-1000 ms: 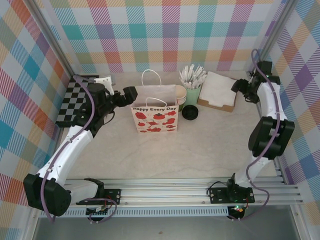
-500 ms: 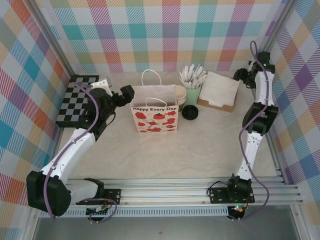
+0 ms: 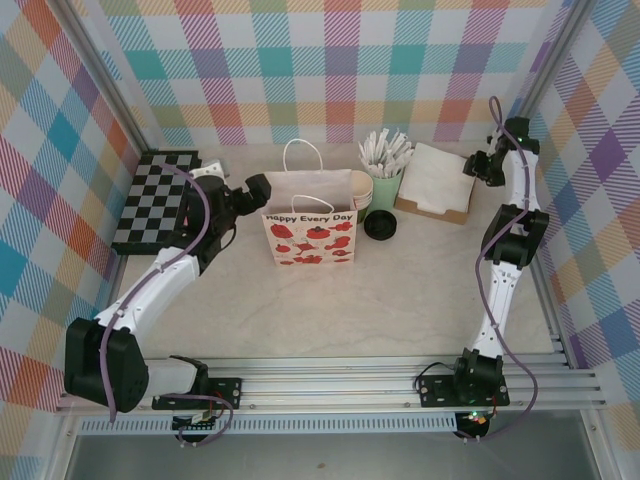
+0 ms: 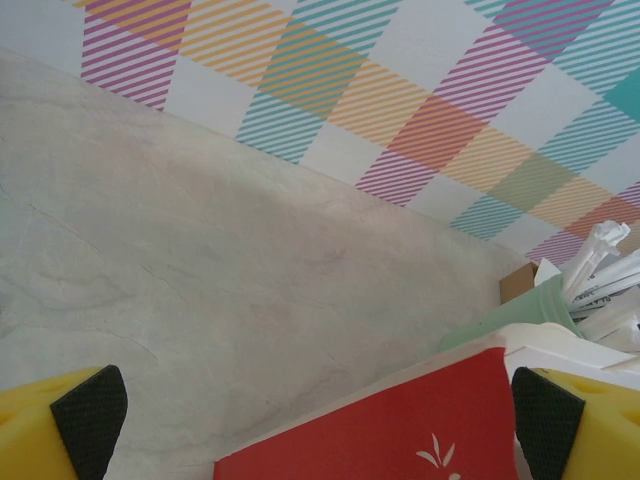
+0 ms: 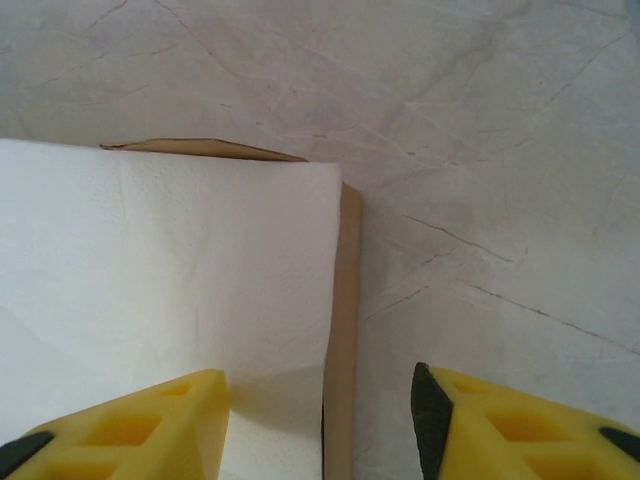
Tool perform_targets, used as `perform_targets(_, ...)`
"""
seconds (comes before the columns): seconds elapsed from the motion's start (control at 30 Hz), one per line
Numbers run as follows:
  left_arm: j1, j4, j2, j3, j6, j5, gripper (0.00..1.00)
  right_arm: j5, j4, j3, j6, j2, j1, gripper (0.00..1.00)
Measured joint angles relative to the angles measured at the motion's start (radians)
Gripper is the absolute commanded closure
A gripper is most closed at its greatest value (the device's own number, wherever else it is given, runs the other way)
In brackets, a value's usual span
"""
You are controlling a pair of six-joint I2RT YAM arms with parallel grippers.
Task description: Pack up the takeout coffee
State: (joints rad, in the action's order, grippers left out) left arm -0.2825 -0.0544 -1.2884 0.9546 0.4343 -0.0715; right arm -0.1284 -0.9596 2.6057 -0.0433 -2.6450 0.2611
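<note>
Top external view, and Sam asks: where is the takeout coffee [image 3: 380, 225]?

Ana: I see no cup with its lid on, only stacked open cups and a flat black lid on the table [image 3: 400, 290], just beside the right side of the paper bag [image 3: 308, 235]. They are not packed yet. Neither claw is touching them.

Sam: Why is the left claw [image 3: 262, 190] up by the bag?

Ana: I think it is there to hold the bag steady or pull it open. Its fingers [image 4: 88, 415] are spread as wide as they go. In the left wrist view a red part of the bag sits between them, but they are not squeezing it.

Sam: And the right claw [image 3: 473, 165]?

Ana: It hangs over the corner of the napkins [image 5: 150, 280] in their brown tray [image 5: 345, 300], well apart from the cups. Its two fingers have a gap between them and hold nothing. It would have to come across to reach the cups.

Sam: What can't you see well?

Ana: The inside of the bag. I can't tell how wide its mouth is open. The backs of the right claw's fingers are cut off at the bottom of the right wrist view. The bag is cut off in the left wrist view too. The mint cup [image 4: 510, 320] with its white sticks [image 4: 600, 260] just peeks in behind it. The stacked cups [image 3: 360, 188] are partly hidden by the bag.
</note>
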Motion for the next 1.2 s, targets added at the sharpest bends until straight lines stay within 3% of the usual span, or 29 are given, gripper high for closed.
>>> perform_targets(0.3,0.0,-0.001,-0.02,0.008,0.008,0.0,0.0,-0.005,0.013,0.038,0.005,-0.012,-0.003,0.57)
perform_targets(0.97,0.0,0.023,-0.019,0.015,0.014,0.002,0.0,0.129,0.091,0.039,0.062,-0.012,-0.084,0.99)
perform_targets(1.2,0.0,0.042,0.0,0.015,0.01,0.002,0.0,0.142,0.091,0.039,0.071,-0.012,-0.085,1.0)
